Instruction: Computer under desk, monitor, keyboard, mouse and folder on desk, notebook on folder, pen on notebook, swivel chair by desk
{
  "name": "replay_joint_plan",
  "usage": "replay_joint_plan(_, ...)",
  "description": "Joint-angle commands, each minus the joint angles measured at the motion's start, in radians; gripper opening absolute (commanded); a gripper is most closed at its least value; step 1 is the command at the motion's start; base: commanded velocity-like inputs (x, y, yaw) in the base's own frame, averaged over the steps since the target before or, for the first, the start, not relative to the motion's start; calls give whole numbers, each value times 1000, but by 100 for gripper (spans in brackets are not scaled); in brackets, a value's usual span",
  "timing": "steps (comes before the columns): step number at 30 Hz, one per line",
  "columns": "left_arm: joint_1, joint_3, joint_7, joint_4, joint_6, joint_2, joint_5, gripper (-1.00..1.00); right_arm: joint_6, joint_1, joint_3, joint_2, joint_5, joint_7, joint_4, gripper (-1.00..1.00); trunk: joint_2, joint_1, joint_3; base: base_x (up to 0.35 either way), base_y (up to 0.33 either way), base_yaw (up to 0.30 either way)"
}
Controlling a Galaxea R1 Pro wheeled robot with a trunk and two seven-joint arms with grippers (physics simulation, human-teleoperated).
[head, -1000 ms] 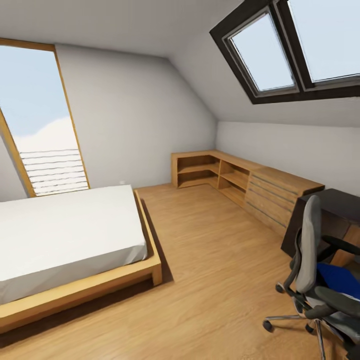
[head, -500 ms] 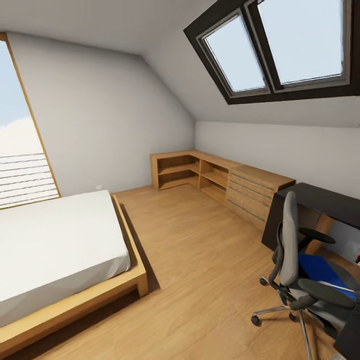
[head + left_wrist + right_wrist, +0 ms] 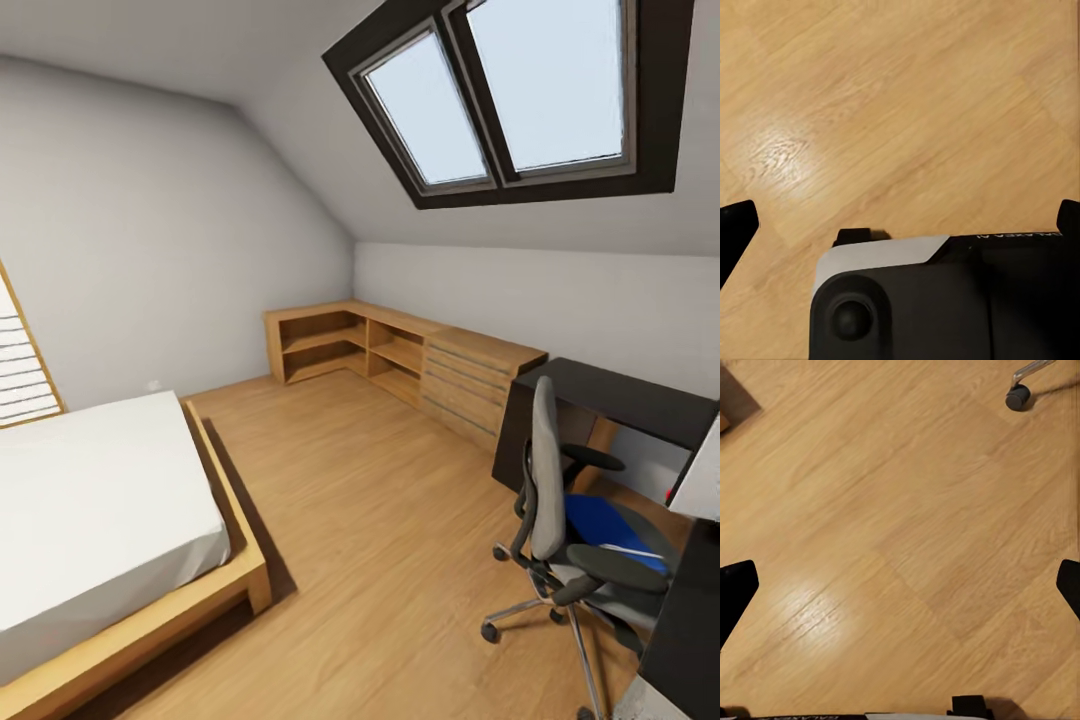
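The swivel chair (image 3: 548, 480), with its grey back and black armrests, stands on the wooden floor at the right, its back towards me. The blue folder (image 3: 598, 522) lies flat on its seat. Just behind the chair is the black desk (image 3: 620, 392), and another black stretch of the desk (image 3: 690, 620) fills the lower right corner. My left gripper (image 3: 902, 221) hangs open over bare floor, and my right gripper (image 3: 900, 585) is open over the floor too, with a chair caster (image 3: 1018, 396) some way off. The computer, keyboard, mouse, notebook and pen are out of view.
A low bed (image 3: 100, 520) with a wooden frame fills the left. Light wooden shelves and a drawer chest (image 3: 420, 360) run along the back wall up to the desk. The pale grey monitor (image 3: 702, 468) cuts in at the right edge. Open floor lies between bed and chair.
The camera has turned to the right, so the whole picture has slid left; more of the desk and chair now shows and less of the window and bed.
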Motion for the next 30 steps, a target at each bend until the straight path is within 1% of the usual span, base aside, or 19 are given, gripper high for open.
replay_joint_plan(1,0,-1,0,0,-3,1,-1,100,-1,-1,-3,0,-9,10,1,100,-1,0,-1,212,177,-252)
replay_joint_plan(10,0,-1,0,0,-3,5,0,100,-1,0,-2,0,-5,11,2,100,-1,0,-1,235,201,-259)
replay_joint_plan(19,0,1,3,-7,-4,4,9,100,0,-1,-2,-3,-3,12,1,100,-1,0,-1,28,22,-264)
replay_joint_plan(30,0,1,5,-10,-3,6,11,100,5,-1,-1,-1,-2,14,2,100,-78,43,-36,0,0,-264)
